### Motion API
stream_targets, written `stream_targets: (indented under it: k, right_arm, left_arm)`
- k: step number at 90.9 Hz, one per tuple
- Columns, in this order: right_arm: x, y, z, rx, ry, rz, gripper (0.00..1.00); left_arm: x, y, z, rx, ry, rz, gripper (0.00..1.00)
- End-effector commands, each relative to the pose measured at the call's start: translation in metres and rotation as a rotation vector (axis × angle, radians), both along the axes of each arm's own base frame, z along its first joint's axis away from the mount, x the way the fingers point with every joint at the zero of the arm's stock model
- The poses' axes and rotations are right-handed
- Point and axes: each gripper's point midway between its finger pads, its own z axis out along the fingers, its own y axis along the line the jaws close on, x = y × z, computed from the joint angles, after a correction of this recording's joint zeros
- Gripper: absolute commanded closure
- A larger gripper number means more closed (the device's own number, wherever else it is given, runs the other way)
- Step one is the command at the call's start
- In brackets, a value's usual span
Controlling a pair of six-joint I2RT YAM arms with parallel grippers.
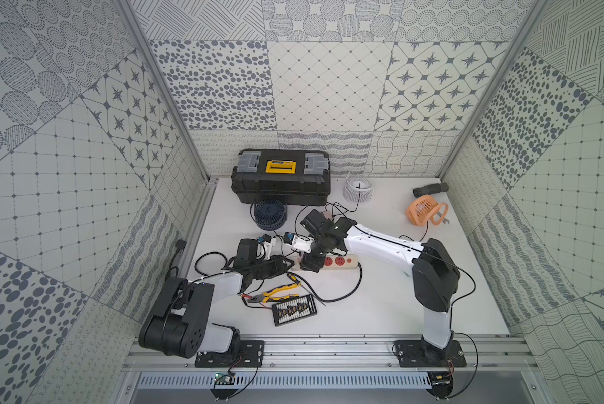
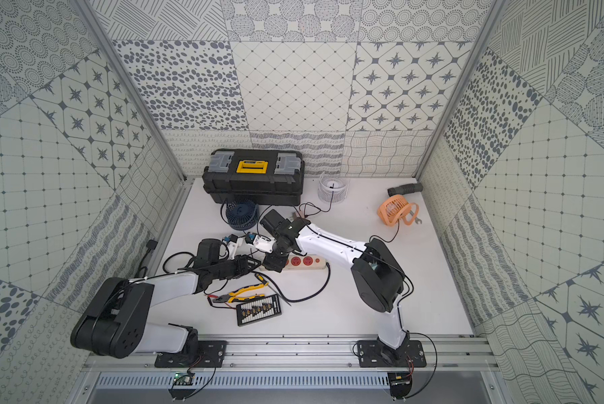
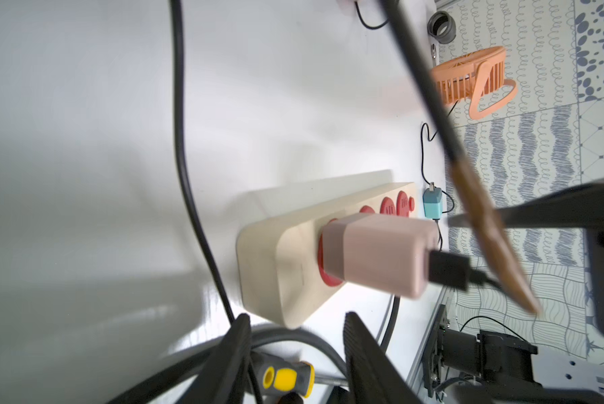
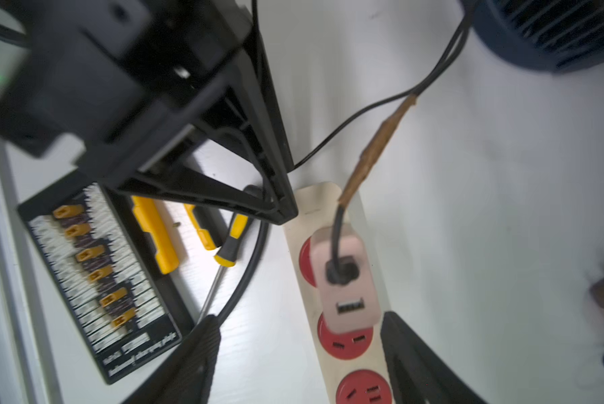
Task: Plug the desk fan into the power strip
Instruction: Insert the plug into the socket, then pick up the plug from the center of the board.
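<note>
Both sets of fingers stand apart, gripping nothing. Right end effector point(image 4: 300, 316) spreads either side of the pink USB adapter point(image 4: 346, 300), which is seated in the end socket of the power strip point(image 4: 314, 206) lying mid-table. Left end effector point(image 3: 297, 316) sits just beside that end.

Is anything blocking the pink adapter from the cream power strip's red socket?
Nothing visible: the pink square adapter already sits in the end red socket of the cream-beige power strip.
</note>
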Motion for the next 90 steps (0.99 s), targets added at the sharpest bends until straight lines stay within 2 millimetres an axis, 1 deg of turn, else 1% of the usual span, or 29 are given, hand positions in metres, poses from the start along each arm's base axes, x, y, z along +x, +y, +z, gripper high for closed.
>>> stream_targets:
  k: [1, 5, 9, 15, 18, 26, 31, 38, 43, 51, 56, 59, 65, 70, 77, 86, 90]
  right_arm:
    - [-0.010, -0.001, 0.038, 0.139, -0.008, -0.054, 0.16]
    - [-0.013, -0.008, 0.045, 0.164, -0.019, -0.078, 0.13]
    - [-0.014, -0.015, 0.050, 0.192, -0.033, -0.109, 0.10]
    - [-0.014, -0.026, 0.064, 0.257, -0.065, -0.166, 0.05]
    - [-0.015, -0.031, 0.071, 0.299, -0.075, -0.195, 0.04]
    - [-0.010, -0.048, 0.087, 0.421, -0.083, -0.287, 0.03]
    - [-0.005, -0.060, 0.092, 0.480, -0.075, -0.352, 0.03]
    - [0.005, -0.080, 0.091, 0.534, -0.057, -0.453, 0.03]
    - [0.011, -0.093, 0.089, 0.569, -0.034, -0.512, 0.03]
    - [0.022, -0.116, 0.084, 0.602, -0.015, -0.612, 0.03]
    - [0.028, -0.132, 0.081, 0.622, -0.004, -0.672, 0.03]
    - [0.031, -0.140, 0.079, 0.636, 0.004, -0.703, 0.03]
    - [0.033, -0.156, 0.078, 0.669, 0.017, -0.749, 0.03]
    - [0.032, -0.165, 0.077, 0.688, 0.022, -0.763, 0.03]
    - [0.029, -0.175, 0.076, 0.708, 0.018, -0.766, 0.03]
    - [0.024, -0.184, 0.076, 0.738, 0.014, -0.763, 0.03]
    - [0.022, -0.187, 0.076, 0.751, 0.012, -0.763, 0.03]
  left_arm:
    - [-0.019, 0.017, -0.005, 0.117, 0.023, 0.030, 0.48]
    - [-0.022, 0.020, 0.000, 0.131, 0.007, 0.043, 0.44]
    - [-0.023, 0.022, 0.010, 0.140, -0.025, 0.060, 0.41]
    - [-0.024, 0.027, 0.027, 0.177, -0.069, 0.079, 0.36]
    - [-0.025, 0.029, 0.038, 0.200, -0.100, 0.086, 0.34]
    - [-0.028, 0.031, 0.071, 0.254, -0.200, 0.093, 0.30]
    - [-0.032, 0.033, 0.092, 0.286, -0.259, 0.095, 0.29]
    - [-0.037, 0.030, 0.122, 0.339, -0.349, 0.072, 0.28]
    - [-0.038, 0.022, 0.145, 0.365, -0.424, 0.035, 0.27]
    - [-0.035, 0.001, 0.180, 0.394, -0.550, -0.063, 0.26]
    - [-0.029, -0.015, 0.196, 0.420, -0.613, -0.137, 0.25]
    - [-0.024, -0.025, 0.202, 0.438, -0.641, -0.181, 0.24]
    - [-0.011, -0.046, 0.209, 0.484, -0.684, -0.278, 0.22]
    - [0.003, -0.063, 0.205, 0.529, -0.703, -0.368, 0.21]
    - [0.025, -0.087, 0.188, 0.601, -0.703, -0.508, 0.20]
    - [0.060, -0.107, 0.155, 0.696, -0.689, -0.647, 0.18]
    - [0.074, -0.115, 0.144, 0.721, -0.702, -0.699, 0.17]
